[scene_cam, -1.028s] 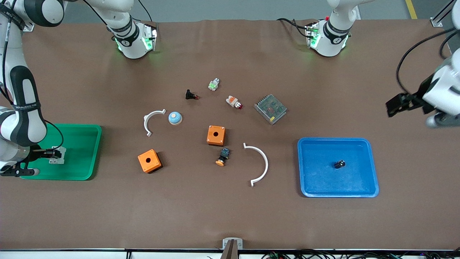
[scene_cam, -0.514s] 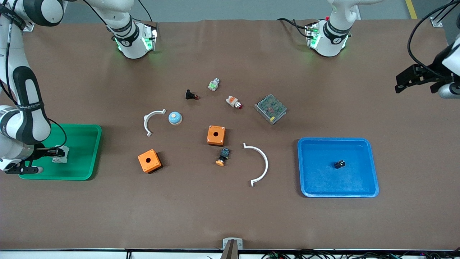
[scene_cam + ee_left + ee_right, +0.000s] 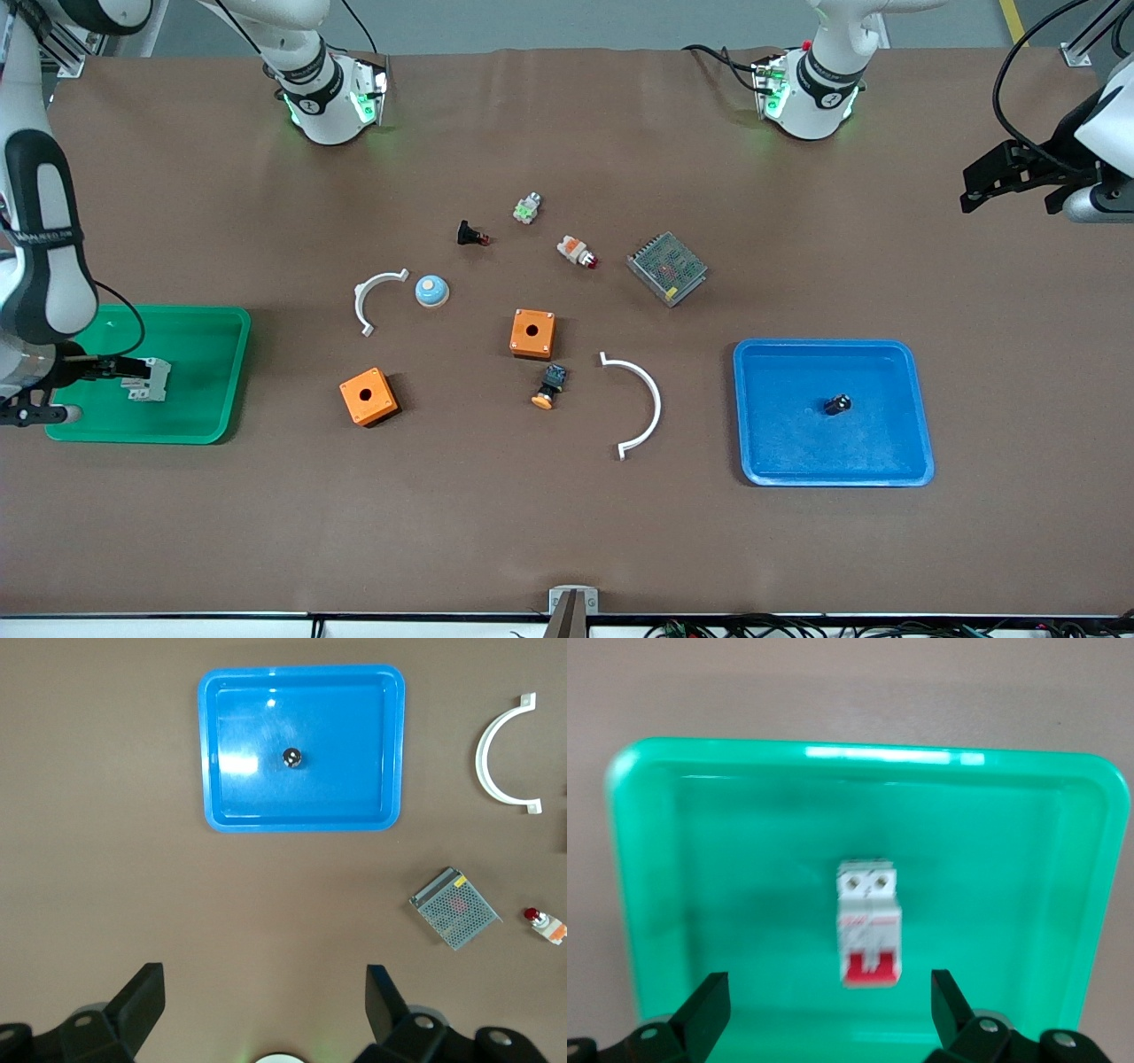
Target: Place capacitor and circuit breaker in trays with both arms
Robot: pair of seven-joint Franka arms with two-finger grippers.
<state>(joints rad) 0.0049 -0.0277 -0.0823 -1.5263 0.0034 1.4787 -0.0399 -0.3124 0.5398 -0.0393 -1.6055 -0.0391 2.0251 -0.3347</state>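
Observation:
The circuit breaker [image 3: 149,379], a white-grey block with red levers, lies in the green tray [image 3: 199,354] at the right arm's end of the table. My right gripper [image 3: 120,368] is open and empty just above it. In the right wrist view the breaker [image 3: 870,923] lies on the tray floor [image 3: 700,859], and the right gripper [image 3: 826,988] stands wide apart from it. The capacitor [image 3: 837,405] stands in the blue tray [image 3: 797,452]. My left gripper [image 3: 997,175] is open and empty, high over bare table at the left arm's end. The left wrist view shows the left gripper [image 3: 266,979], capacitor [image 3: 291,757] and blue tray [image 3: 354,726].
Mid-table lie two orange boxes [image 3: 532,333] [image 3: 368,396], two white arcs [image 3: 642,403] [image 3: 372,297], a blue dome button [image 3: 431,290], a black push-button [image 3: 471,234], a green-white part [image 3: 526,208], an indicator lamp [image 3: 577,252], a mesh power supply [image 3: 667,267] and an orange-capped switch [image 3: 549,386].
My right gripper has come off the circuit breaker, which now lies uncovered in the green tray. My left gripper has moved away from the blue tray toward the robots' side.

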